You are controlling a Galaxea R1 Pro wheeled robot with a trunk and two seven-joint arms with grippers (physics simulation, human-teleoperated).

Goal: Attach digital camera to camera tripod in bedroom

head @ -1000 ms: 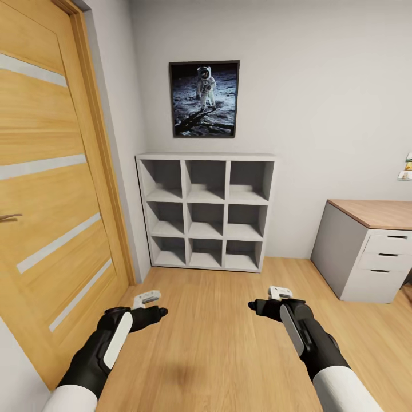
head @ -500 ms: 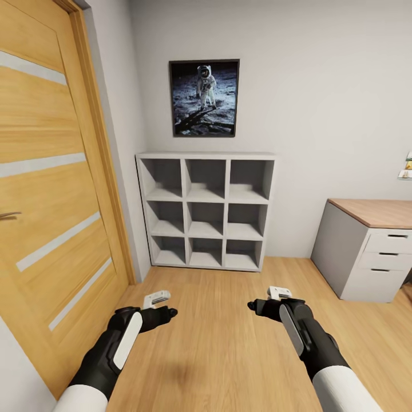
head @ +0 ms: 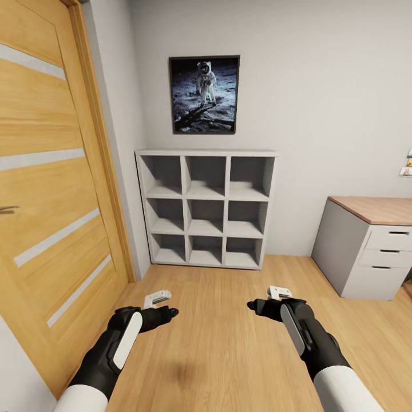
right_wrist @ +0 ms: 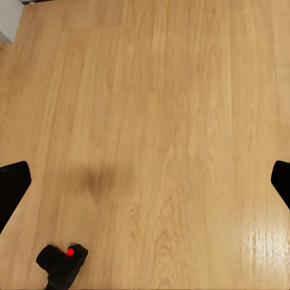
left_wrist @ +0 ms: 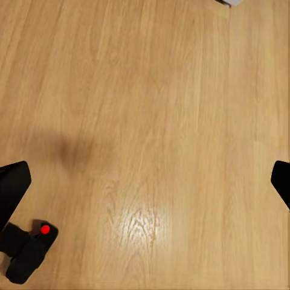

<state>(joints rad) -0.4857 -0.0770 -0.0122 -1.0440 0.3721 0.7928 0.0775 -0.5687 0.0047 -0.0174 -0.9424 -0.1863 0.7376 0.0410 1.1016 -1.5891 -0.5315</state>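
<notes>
left gripper [head: 166, 312] shifted rightward, forward

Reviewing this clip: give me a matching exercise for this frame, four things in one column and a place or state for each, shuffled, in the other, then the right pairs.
Things:
1. digital camera
2. astronaut picture
3. cube shelf
4. desk

Places or states:
A. hangs on the grey wall
B. lies on the wood floor, red button up
C. wood-topped, with drawers, at the head view's right
D. stands against the wall below the picture, compartments bare

Pairs: 1-B, 2-A, 3-D, 4-C
</notes>
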